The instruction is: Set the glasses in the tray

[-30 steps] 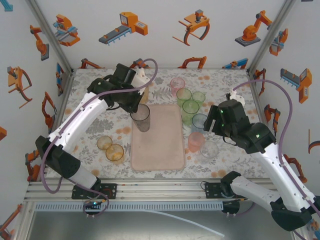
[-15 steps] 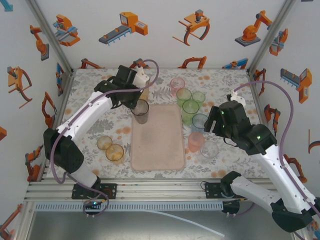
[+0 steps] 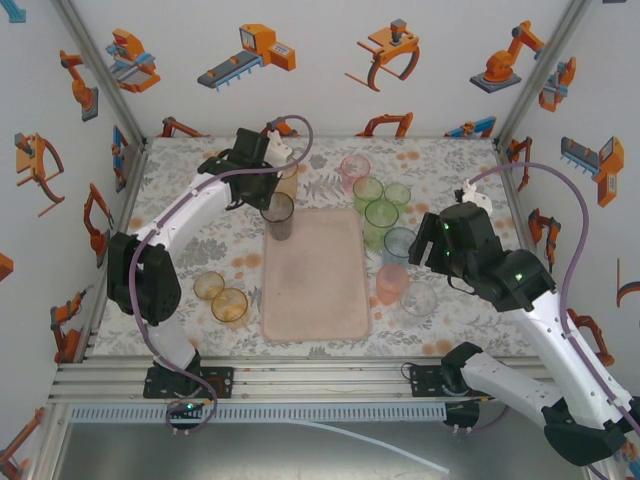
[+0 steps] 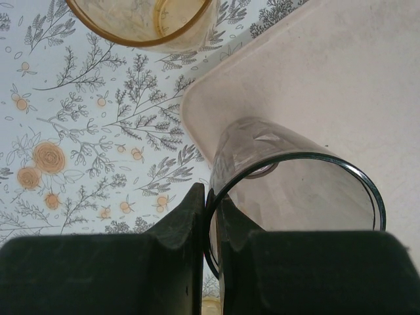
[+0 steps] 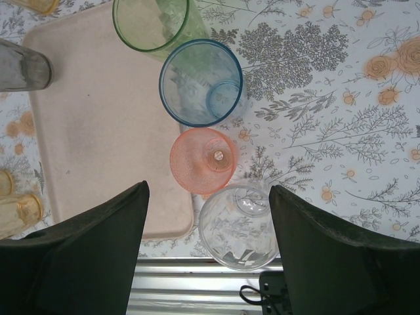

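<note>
Moved: grey glass (image 3: 278, 215) has gone from the tray's left edge toward its far-left corner, with the left gripper (image 3: 268, 197).
Grey glass (image 4: 295, 190): at the pink tray's (image 4: 341, 85) corner; whether its base touches cannot be told.
Tray (image 3: 315, 290): no other glass on it.
Left gripper (image 4: 211, 220): fingers pinching the grey rim, one inside and one outside.
Right gripper (image 5: 209, 230): fingers spread wide above the clear glass (image 5: 239, 226).
Table (image 5: 341, 98): pink glass (image 5: 203, 161), blue glass (image 5: 200, 82) and green glass (image 5: 154, 23) stand just right of the tray, and two amber glasses (image 3: 230, 305) to its left.
</note>
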